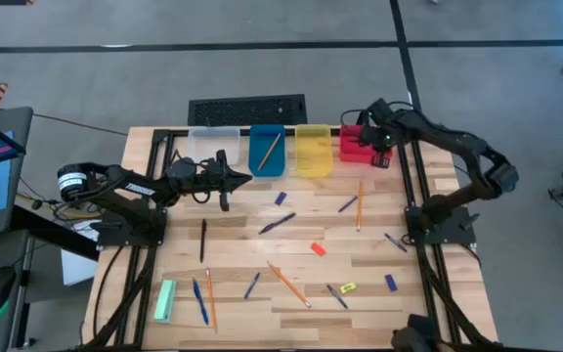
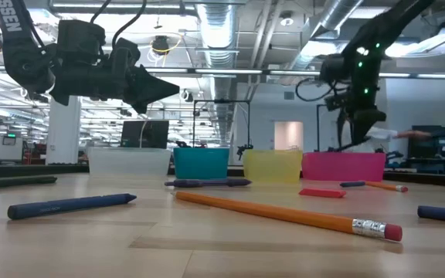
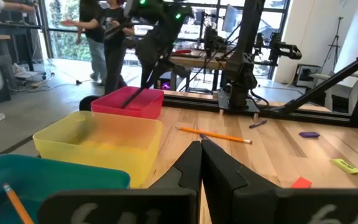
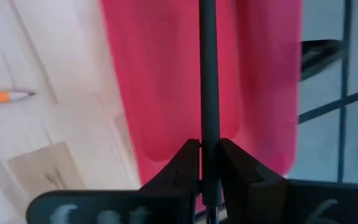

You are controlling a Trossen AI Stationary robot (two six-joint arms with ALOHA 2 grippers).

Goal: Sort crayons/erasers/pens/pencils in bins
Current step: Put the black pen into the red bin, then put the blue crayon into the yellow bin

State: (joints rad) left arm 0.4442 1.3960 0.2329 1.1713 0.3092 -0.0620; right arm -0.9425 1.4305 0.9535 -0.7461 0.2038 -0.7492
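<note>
Four bins stand in a row at the table's far edge: clear (image 1: 213, 145), blue (image 1: 267, 152) with a pencil (image 1: 270, 149) inside, yellow (image 1: 313, 150) and red (image 1: 356, 147). My right gripper (image 4: 209, 144) hangs over the red bin (image 4: 166, 81), slanting steeply down, shut on a thin dark pen (image 4: 209, 74). My left gripper (image 1: 245, 177) waits shut and level in front of the clear and blue bins, touching nothing. Loose pencils (image 1: 288, 284), pens (image 1: 277, 223) and erasers (image 1: 318, 248) lie flat on the wooden table. My right gripper pinches the dark pen between its two fingers (image 4: 191, 163), at a point on its shaft (image 4: 209, 134). The pen runs along the fingers and sticks out past their tips. It is lifted clear of the table, slanting down, with its free end (image 3: 129, 96) over the red bin's opening.
Across the middle and near table lie several pens (image 1: 203, 240), pencils (image 1: 358, 207) (image 1: 209, 298), a yellow eraser (image 1: 348, 287), blue erasers (image 1: 391, 282) and a pale green block (image 1: 165, 300). A keyboard (image 1: 247, 109) sits behind the bins. People stand in the room beyond.
</note>
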